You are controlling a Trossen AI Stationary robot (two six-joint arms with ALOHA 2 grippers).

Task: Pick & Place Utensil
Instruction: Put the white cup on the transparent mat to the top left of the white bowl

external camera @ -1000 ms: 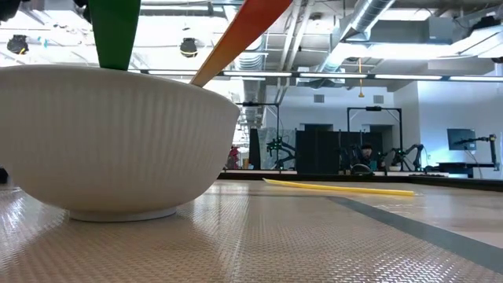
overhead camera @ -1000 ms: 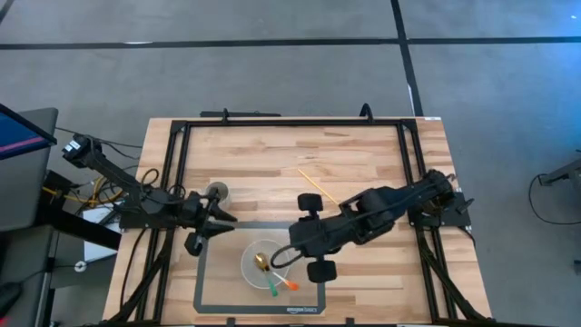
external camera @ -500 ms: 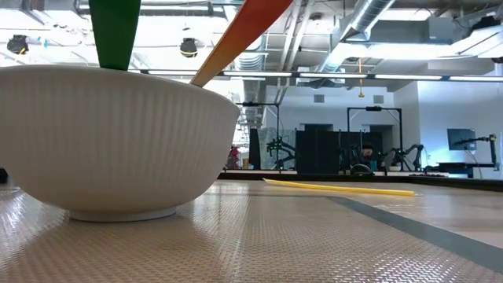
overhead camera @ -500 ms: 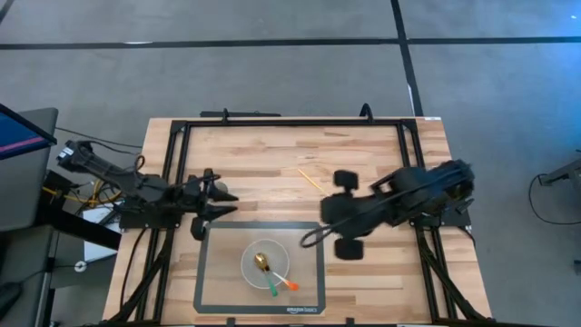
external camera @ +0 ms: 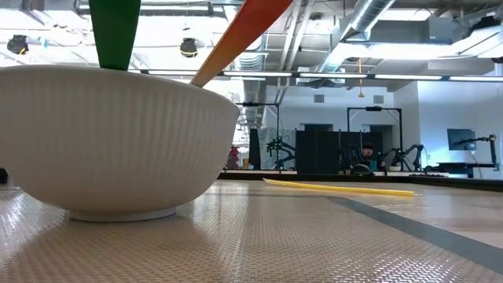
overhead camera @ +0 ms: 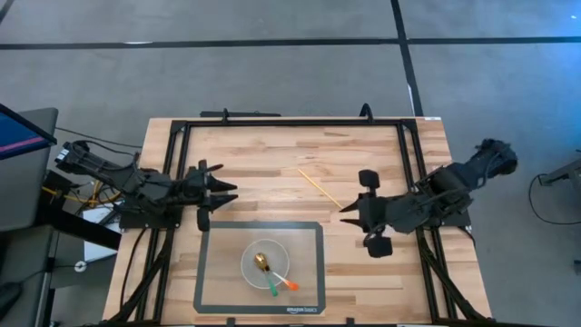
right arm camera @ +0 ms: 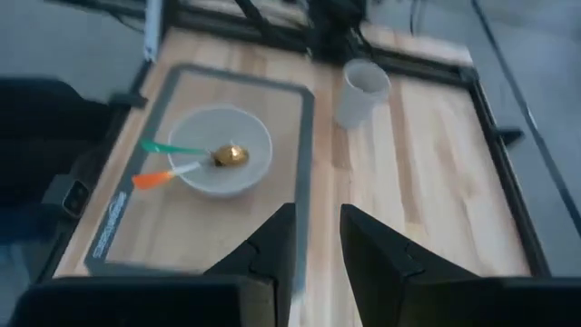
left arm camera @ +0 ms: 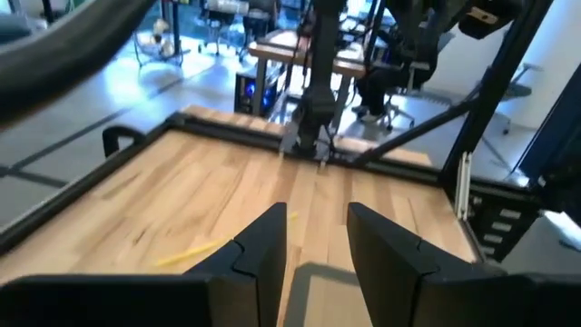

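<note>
Lying in the white bowl (overhead camera: 265, 265) on the grey mat (overhead camera: 212, 272), I see two utensils: a green-handled utensil (overhead camera: 272, 290) and an orange-handled utensil (overhead camera: 290, 285), handles sticking out over the rim toward the worktop's (overhead camera: 272, 159) near edge. A yellow stick (overhead camera: 318, 187) lies diagonally on bare wood between the mat and the right claw (overhead camera: 346, 209), long axis running from far-left to near-right. Open wood surrounds it. The left claw (overhead camera: 231, 192) hovers at the mat's far-left corner. Both claws show fingers apart, holding nothing. A white cup (right arm camera: 361, 92) shows in the right wrist view only; the left arm hides it from above.
</note>
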